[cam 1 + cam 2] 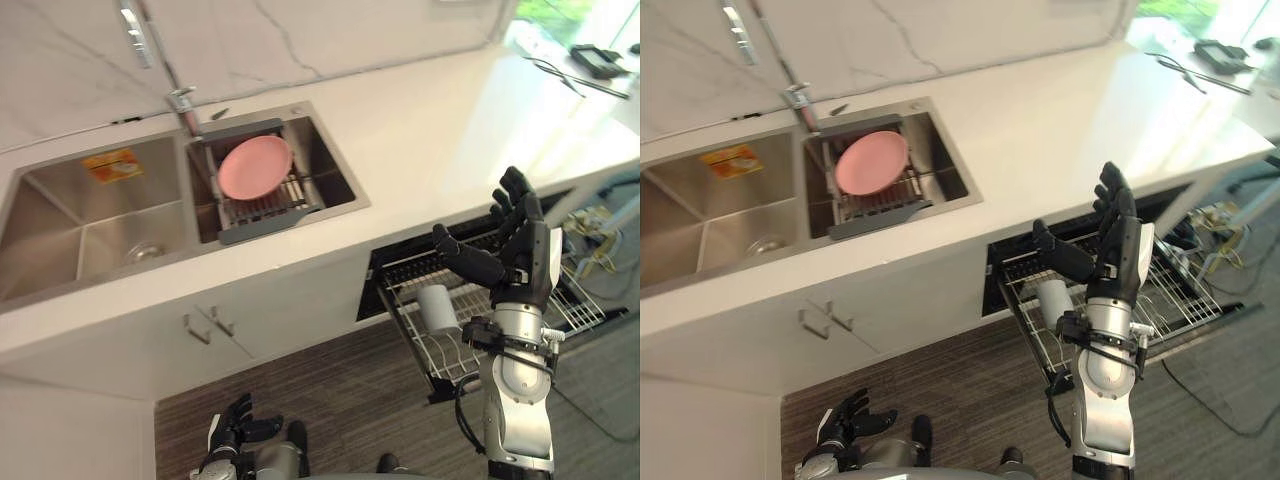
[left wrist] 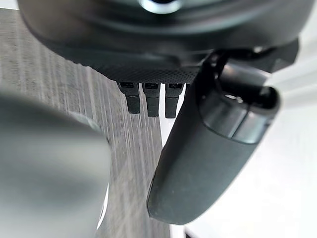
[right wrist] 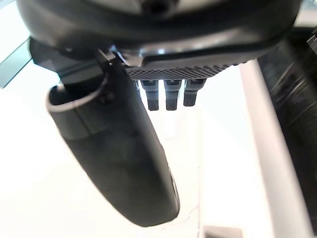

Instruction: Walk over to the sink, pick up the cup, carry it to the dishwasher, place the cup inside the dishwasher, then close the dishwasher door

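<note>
Right hand [image 1: 522, 250], fingers straight; pale cylindrical cup [image 1: 437, 308] standing in dishwasher rack [image 1: 445, 358].

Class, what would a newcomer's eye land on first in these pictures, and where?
A pink plate sits on the drain rack in the sink's right basin. The right robot hand is raised open above the pulled-out dishwasher rack, where a pale cup sits. The left robot hand hangs low.
</note>
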### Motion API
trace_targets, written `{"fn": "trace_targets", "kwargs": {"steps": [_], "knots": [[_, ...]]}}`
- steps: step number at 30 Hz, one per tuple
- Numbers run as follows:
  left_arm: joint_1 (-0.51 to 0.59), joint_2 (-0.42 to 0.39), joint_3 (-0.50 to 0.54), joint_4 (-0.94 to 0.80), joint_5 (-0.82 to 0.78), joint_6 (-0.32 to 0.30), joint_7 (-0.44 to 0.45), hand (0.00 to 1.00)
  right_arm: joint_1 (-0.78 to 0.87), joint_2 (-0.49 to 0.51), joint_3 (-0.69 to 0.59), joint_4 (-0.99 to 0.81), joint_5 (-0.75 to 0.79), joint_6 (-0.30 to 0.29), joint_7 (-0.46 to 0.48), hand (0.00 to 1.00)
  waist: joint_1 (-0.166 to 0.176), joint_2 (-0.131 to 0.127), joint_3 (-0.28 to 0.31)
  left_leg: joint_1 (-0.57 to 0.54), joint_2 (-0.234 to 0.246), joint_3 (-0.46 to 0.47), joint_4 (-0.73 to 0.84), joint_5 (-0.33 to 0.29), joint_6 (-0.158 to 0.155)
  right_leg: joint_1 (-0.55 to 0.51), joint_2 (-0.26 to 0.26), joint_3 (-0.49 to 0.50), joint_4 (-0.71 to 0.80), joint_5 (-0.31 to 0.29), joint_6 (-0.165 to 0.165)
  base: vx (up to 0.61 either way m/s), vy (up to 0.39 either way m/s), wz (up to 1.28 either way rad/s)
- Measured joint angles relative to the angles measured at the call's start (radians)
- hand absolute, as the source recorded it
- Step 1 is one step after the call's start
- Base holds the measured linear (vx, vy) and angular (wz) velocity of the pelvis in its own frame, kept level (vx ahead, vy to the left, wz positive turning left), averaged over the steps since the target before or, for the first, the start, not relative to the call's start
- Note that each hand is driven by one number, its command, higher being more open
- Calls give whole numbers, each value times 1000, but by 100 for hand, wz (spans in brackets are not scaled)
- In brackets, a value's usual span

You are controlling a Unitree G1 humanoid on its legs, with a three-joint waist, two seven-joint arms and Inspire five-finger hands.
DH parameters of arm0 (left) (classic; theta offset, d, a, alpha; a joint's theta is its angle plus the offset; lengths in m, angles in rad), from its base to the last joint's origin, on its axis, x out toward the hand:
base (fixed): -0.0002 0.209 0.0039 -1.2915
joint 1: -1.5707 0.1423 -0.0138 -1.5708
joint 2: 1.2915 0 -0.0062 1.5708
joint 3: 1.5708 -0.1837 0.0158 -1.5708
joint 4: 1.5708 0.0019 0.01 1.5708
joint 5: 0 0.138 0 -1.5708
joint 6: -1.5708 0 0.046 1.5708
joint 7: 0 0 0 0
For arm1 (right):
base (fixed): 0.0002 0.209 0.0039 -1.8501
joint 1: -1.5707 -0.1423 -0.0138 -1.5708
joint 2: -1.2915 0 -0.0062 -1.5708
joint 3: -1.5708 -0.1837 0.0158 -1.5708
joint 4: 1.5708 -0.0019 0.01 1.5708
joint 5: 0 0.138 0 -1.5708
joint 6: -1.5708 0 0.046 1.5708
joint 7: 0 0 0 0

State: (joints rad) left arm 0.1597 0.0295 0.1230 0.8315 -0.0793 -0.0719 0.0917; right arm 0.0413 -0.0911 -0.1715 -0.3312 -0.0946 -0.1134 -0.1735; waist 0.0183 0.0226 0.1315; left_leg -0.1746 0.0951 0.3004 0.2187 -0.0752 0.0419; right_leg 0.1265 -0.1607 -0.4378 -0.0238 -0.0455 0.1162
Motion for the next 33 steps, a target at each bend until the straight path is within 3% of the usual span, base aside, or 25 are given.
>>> {"fn": "trace_targets", "kwargs": {"steps": [4,6,8,10,11,13,15,17,18,20,21,22,24,25,28,29,30,33], "knots": [[-1,-1,7,0,-1,-1,19,90,-37,-12,28,10,-78,-1,-4,90,13,-3,1,-6,-41,-24,64,-48,17,-7,-67,-28,115,-79,17,48,152,30],[-1,-2,7,2,0,0,19,90,-38,-14,29,33,-106,-1,-8,90,12,-11,4,-3,-66,-40,124,-109,37,-16,-122,-42,240,-138,0,126,187,18],[-1,-1,6,10,1,1,19,90,-39,-17,28,58,-123,2,-10,90,6,-7,2,6,-75,-47,133,-128,46,-58,-165,-56,382,-139,-9,154,156,17],[0,7,3,19,0,4,19,90,-38,-21,18,97,-142,9,-12,90,-18,-11,5,53,-97,-93,111,-148,72,-157,-214,32,647,-99,-122,205,188,48],[0,10,-4,21,0,4,20,90,-35,-22,17,102,-146,11,-12,90,-23,-16,7,68,-100,-106,99,-148,72,-171,-204,74,683,-115,-109,214,101,64],[1,24,-29,27,1,4,19,90,-32,-26,21,104,-168,10,-11,90,-35,-19,8,127,-107,-159,49,-137,71,-230,-119,173,694,-201,-95,245,49,66],[1,29,-48,28,1,4,19,90,-32,-40,20,103,-179,10,-11,90,-36,-19,8,159,-109,-191,20,-131,56,-285,-52,207,628,-218,-95,268,-13,65],[1,34,-59,30,1,4,17,90,-31,-62,20,102,-183,10,-11,90,-36,-27,2,172,-115,-223,19,-140,26,-324,7,237,494,-197,-94,348,-84,69],[-5,37,-63,39,3,3,14,90,-29,-76,18,98,-183,10,-11,90,-41,-28,2,170,-123,-243,48,-163,-5,-329,25,260,409,-93,-76,314,-102,64],[9,18,-72,40,3,8,15,90,-10,-94,13,96,-184,15,-11,90,-42,16,-19,167,-89,-260,72,-175,-24,-280,54,227,361,-84,-83,339,-89,51],[11,14,-72,36,8,5,15,90,-2,-102,10,86,-184,15,-10,90,-35,35,-24,158,-67,-261,100,-190,-48,-248,76,211,319,-84,-85,334,-80,25],[10,12,-72,36,18,5,14,90,1,-105,7,80,-184,15,-10,90,-35,38,-22,143,-56,-260,136,-199,-63,-234,84,203,302,-83,-88,300,-93,23],[7,5,-67,19,22,7,13,90,5,-112,-10,71,-183,15,-9,90,-35,41,-11,63,-24,-245,364,-204,-90,-163,109,183,242,-81,-92,251,-43,17],[6,2,-58,0,23,6,10,90,7,-113,-19,57,-183,15,-10,90,-27,34,12,21,-1,-212,506,-200,-118,-104,109,185,209,-81,-92,189,1,-1],[2,-3,-50,-9,23,0,10,90,7,-104,-28,24,-182,10,-23,90,-11,32,17,-49,7,-210,460,-252,-109,-68,83,219,197,-81,-90,202,114,-30],[2,-9,-43,-8,23,2,14,90,8,-101,-33,19,-182,10,-23,90,-10,43,21,-52,12,-225,289,-168,-106,-63,82,229,202,-87,-78,167,200,-23],[1,-13,-29,-10,14,7,17,90,13,-87,-47,12,-182,8,-25,90,-8,55,34,-34,10,-240,212,-81,-75,-44,83,247,197,-110,-47,170,212,-13],[-9,9,-40,-8,20,13,11,90,19,-62,-47,12,-183,9,-21,90,-15,30,42,-6,-39,-226,162,-70,-57,-36,43,283,166,-111,-47,107,167,7]]}}
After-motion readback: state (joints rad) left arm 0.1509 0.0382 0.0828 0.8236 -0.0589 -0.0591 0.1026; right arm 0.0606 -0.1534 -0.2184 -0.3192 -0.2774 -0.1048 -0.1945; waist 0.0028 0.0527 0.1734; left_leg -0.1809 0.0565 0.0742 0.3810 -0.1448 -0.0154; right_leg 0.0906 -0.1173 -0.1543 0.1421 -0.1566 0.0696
